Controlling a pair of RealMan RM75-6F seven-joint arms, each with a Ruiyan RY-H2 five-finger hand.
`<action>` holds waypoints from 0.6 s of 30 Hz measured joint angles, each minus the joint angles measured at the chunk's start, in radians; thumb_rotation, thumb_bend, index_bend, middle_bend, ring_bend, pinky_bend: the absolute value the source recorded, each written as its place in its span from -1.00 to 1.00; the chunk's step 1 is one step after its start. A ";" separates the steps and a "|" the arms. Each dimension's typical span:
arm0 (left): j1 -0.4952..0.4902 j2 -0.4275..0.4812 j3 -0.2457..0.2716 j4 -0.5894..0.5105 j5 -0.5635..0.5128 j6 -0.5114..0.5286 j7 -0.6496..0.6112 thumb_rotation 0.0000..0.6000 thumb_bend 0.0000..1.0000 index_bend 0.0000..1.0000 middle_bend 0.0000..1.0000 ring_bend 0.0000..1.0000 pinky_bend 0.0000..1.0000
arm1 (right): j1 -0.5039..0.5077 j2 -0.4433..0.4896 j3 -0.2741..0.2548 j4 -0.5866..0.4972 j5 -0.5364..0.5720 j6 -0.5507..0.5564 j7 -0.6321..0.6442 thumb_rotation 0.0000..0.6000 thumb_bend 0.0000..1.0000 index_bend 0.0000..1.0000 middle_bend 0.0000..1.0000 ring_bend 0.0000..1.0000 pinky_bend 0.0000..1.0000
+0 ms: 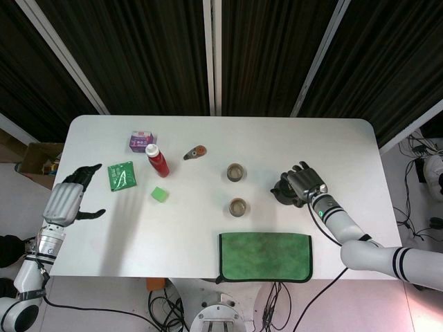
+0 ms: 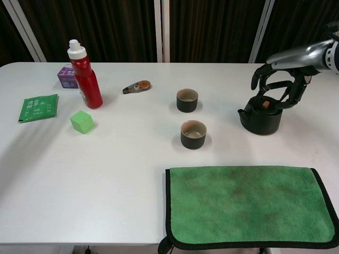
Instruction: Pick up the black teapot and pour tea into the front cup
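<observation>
The black teapot (image 1: 282, 192) (image 2: 260, 117) stands on the white table (image 1: 208, 228), right of the two dark cups. The front cup (image 1: 238, 206) (image 2: 193, 134) sits nearer the table's front edge and looks unfilled; the back cup (image 1: 235, 171) (image 2: 187, 99) is behind it. My right hand (image 1: 306, 183) (image 2: 280, 79) hangs over the teapot, its fingers curled down around the arched handle. The pot's base is still on the table. My left hand (image 1: 69, 200) hovers open at the table's left edge, holding nothing, and appears only in the head view.
A green cloth (image 1: 265, 256) (image 2: 249, 206) lies at the front, right of centre. On the left half are a red bottle (image 2: 86, 79), a green cube (image 2: 82, 121), a green packet (image 2: 38, 107), a purple box (image 2: 67, 77) and a small brown dispenser (image 2: 136, 87).
</observation>
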 measured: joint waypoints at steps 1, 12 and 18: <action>0.000 0.000 0.000 0.001 0.000 -0.001 -0.001 1.00 -0.94 -0.82 -0.72 -0.75 -0.48 | 0.004 0.000 -0.005 -0.001 0.003 0.002 0.000 1.00 -0.42 -0.41 -0.43 -0.78 -1.00; -0.001 -0.002 0.003 0.005 0.001 -0.004 -0.008 1.00 -0.94 -0.82 -0.73 -0.75 -0.48 | 0.042 0.000 -0.047 -0.009 0.036 0.017 0.017 1.00 -0.42 -0.20 -0.28 -0.66 -1.00; 0.000 -0.003 0.005 0.007 -0.001 -0.006 -0.009 1.00 -0.94 -0.82 -0.74 -0.75 -0.46 | 0.053 -0.005 -0.063 -0.001 0.037 0.014 0.034 1.00 -0.42 -0.18 -0.24 -0.62 -1.00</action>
